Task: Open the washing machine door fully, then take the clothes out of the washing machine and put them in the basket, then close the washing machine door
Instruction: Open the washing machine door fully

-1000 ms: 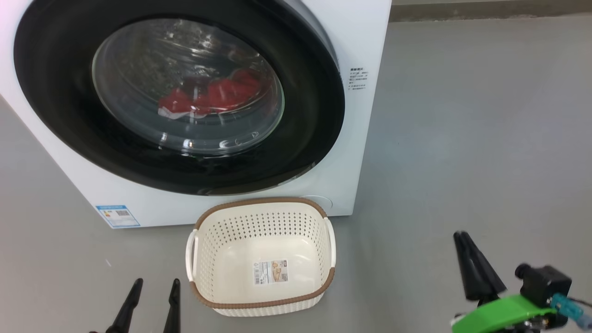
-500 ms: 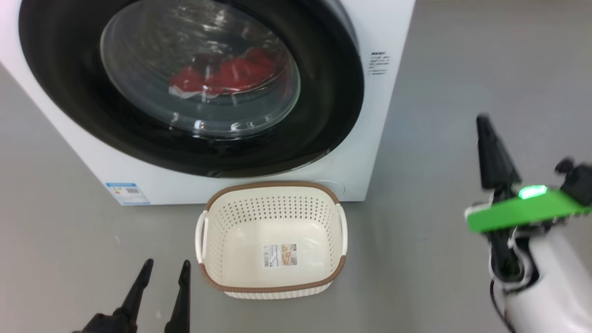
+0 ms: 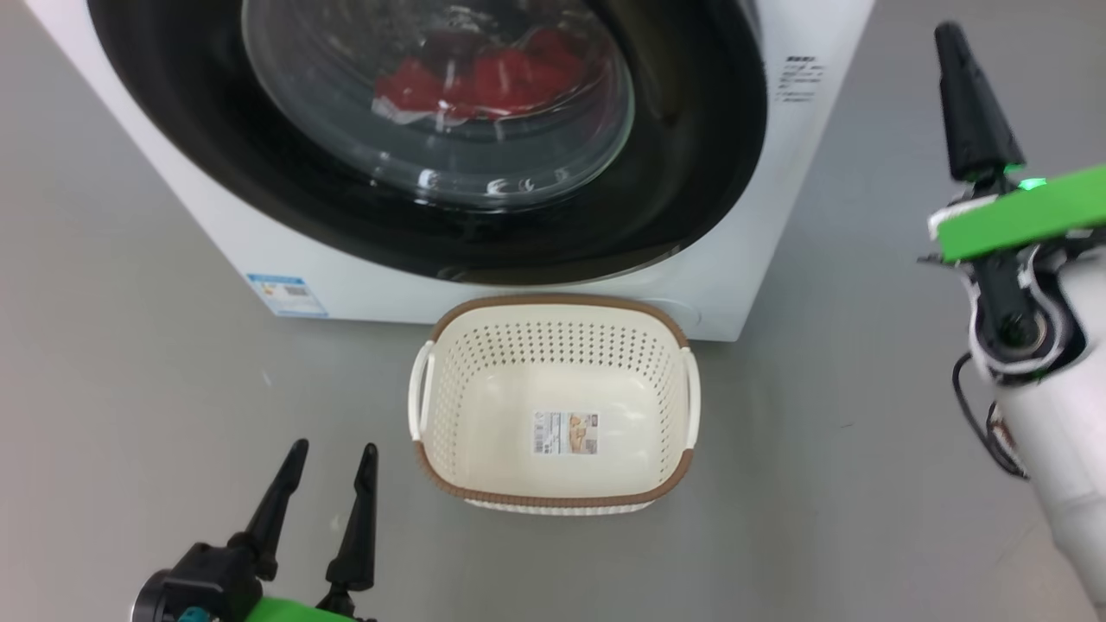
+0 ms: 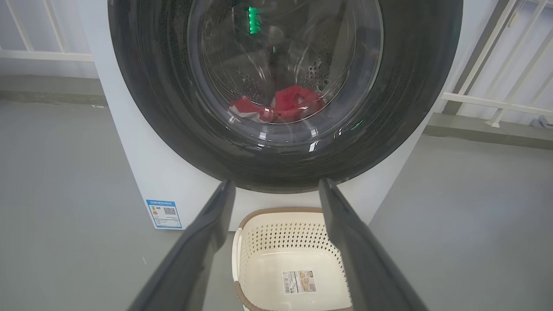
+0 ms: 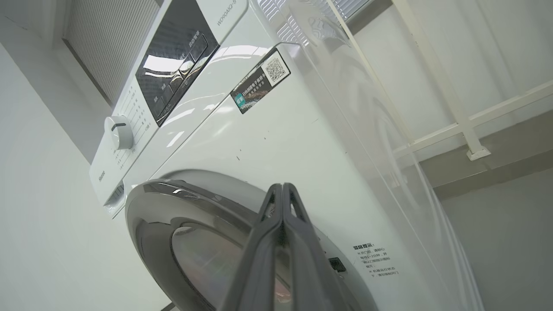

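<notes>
The washing machine door (image 3: pixel 683 173) is seen closed on the washing machine (image 3: pixel 782 225), with the clothes (image 3: pixel 484 78) lying behind its glass. The basket (image 3: pixel 553 304) is set on the floor (image 3: pixel 130 345) just before the machine. The left gripper (image 3: pixel 334 447) is held released, low and left of the basket. The right gripper (image 3: pixel 948 33) is clenched on nothing, raised to the right of the machine.

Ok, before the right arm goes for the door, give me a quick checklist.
1. Door shut: ok.
2. Clothes in the machine: ok.
3. Right gripper shut, empty: ok.
4. Right gripper on door edge: not ok, off to the right of the machine.
5. Left gripper open, clear of basket: ok.
6. Basket clear of door swing: cannot tell.
</notes>
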